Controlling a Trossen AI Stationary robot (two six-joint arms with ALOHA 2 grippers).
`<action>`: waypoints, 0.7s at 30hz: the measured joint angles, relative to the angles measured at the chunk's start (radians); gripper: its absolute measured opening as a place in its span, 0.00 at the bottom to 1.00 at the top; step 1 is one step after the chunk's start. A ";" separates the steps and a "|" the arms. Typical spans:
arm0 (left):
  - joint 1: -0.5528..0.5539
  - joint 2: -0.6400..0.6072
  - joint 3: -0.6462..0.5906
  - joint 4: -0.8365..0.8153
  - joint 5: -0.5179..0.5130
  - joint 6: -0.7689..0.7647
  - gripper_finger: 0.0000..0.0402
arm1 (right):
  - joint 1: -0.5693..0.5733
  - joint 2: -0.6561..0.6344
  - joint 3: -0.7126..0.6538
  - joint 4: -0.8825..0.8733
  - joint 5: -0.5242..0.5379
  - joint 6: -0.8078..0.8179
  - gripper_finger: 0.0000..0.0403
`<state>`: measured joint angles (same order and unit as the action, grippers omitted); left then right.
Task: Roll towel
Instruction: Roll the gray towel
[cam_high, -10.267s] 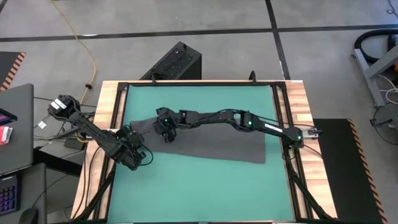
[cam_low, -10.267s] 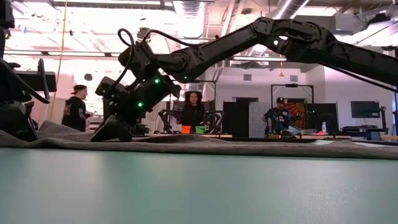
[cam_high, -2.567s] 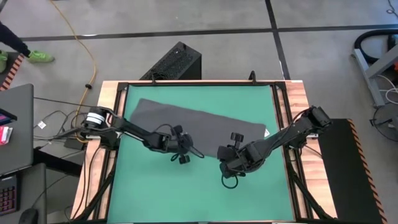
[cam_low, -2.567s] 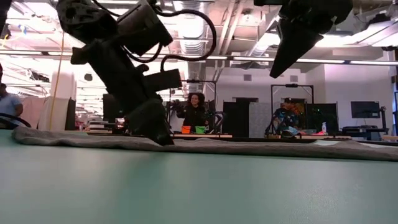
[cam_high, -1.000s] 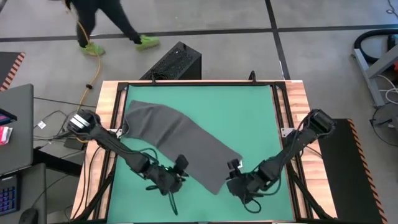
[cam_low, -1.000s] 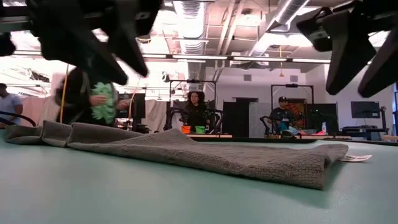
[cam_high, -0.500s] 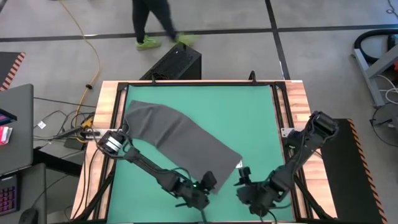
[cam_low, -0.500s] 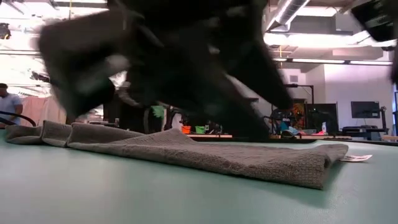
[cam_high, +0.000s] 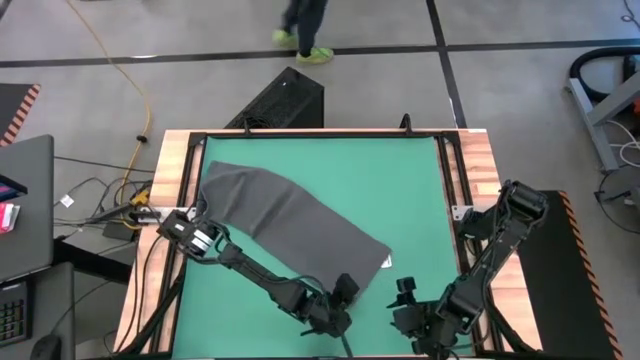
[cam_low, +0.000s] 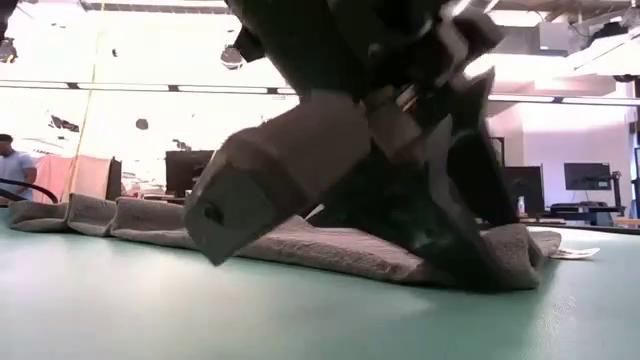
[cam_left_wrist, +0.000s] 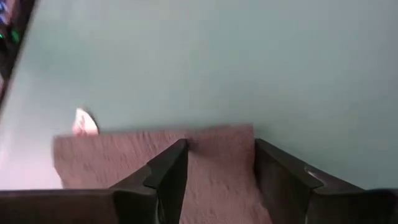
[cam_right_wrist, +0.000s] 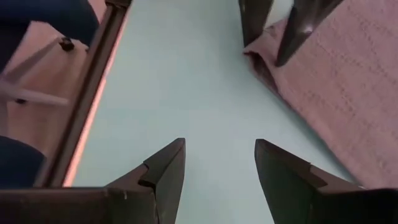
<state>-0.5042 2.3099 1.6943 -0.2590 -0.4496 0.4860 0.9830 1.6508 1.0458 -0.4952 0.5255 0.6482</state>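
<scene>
Smooth green matting (cam_high: 400, 190) spreads bare on every side of the towel (cam_high: 280, 220), a nubbly dark grey strip lying diagonally. My left gripper (cam_high: 338, 303) straddles its near corner, fingers partly open. My right gripper (cam_high: 408, 312) hangs parted over open mat beside it.

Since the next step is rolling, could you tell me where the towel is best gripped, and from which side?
Probably at the towel's narrow near end, approached from the table's near edge. It lies flat as a long diagonal strip, so rolling can run its whole length. The open left gripper already straddles that end; the open right gripper hovers beside it over bare mat.
</scene>
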 joint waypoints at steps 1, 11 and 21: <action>0.000 0.000 0.000 -0.003 0.000 -0.023 0.42 | 0.004 0.000 0.000 0.007 0.000 0.006 0.54; -0.004 0.000 0.000 -0.040 0.027 -0.229 0.21 | 0.006 0.000 0.000 -0.063 0.076 0.025 0.54; -0.069 -0.021 0.000 -0.112 -0.078 -0.285 0.00 | -0.082 0.001 -0.024 -0.088 0.155 -0.146 0.54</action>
<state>-0.5733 2.2888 1.6940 -0.3707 -0.5273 0.2006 0.9014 1.6517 1.0222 -0.5837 0.6807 0.5026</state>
